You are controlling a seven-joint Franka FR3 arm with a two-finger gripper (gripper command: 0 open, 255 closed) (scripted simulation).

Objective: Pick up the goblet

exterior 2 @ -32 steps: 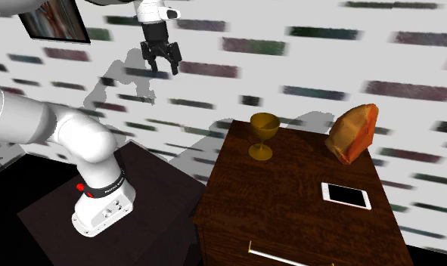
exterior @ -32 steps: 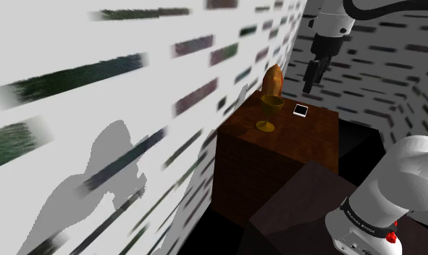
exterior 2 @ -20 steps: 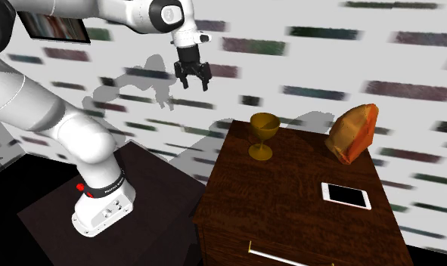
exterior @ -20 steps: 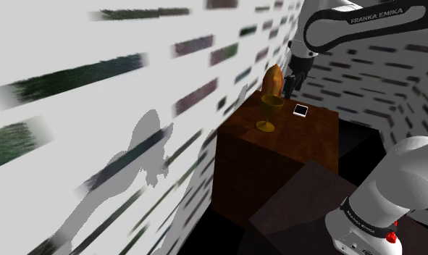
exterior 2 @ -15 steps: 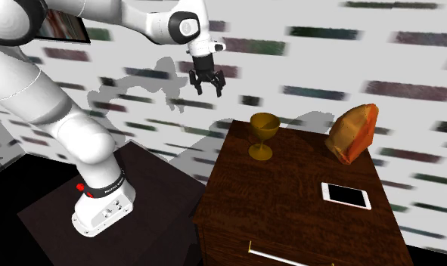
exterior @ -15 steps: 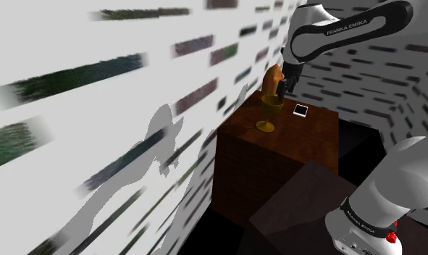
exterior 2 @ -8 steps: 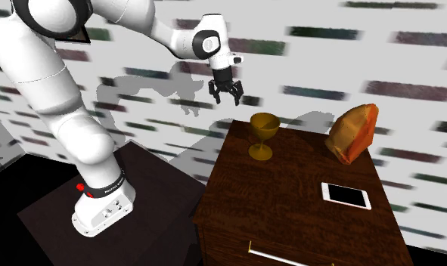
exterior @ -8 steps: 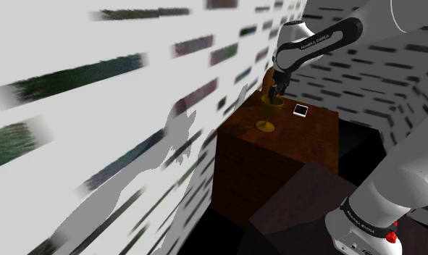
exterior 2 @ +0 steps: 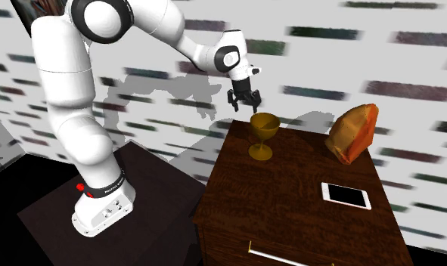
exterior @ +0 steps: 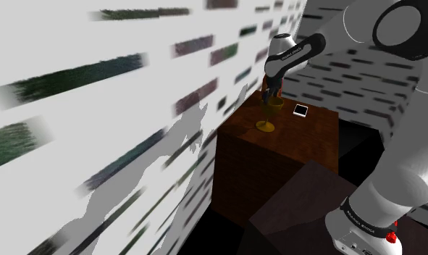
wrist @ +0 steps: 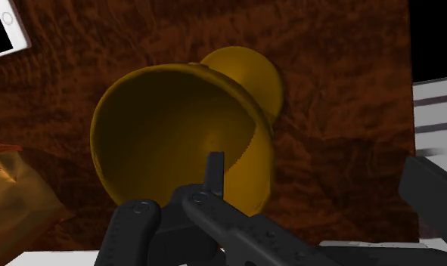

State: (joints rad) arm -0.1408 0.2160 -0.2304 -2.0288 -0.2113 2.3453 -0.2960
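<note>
Simulator render: white robot arm reaching over a dark brown wooden worktop (exterior 2: 290, 204) set against a pale brick-pattern wall. A gold-coloured goblet (exterior 2: 264, 136) w/ a deep bowl, short stem & round foot stands upright by the worktop's wall-side edge, nearer the corner on the stand's side. The black two-finger gripper (exterior 2: 243, 106) hangs just above & beside the bowl's rim, toward that same corner, pointing down at a slight tilt; jaws are spread apart, holding nothing. From the shoulder view the gripper (exterior: 272, 94) sits right over the goblet (exterior: 269, 114). In the wrist view the goblet (wrist: 176, 136) is seen from above, its long axis approx. in line w/ the gripper (wrist: 320, 181): one finger overlaps the bowl's rim, while the gap between the fingers lies mostly over bare wood beside the bowl. Judgement: jaws need a small sideways shift toward the goblet to straddle it before lowering & closing. Well apart along the same edge, a crumpled orange-brown bag (exterior 2: 354, 132); a flat white-framed phone (exterior 2: 346, 195) lies near the worktop's far side edge.
</note>
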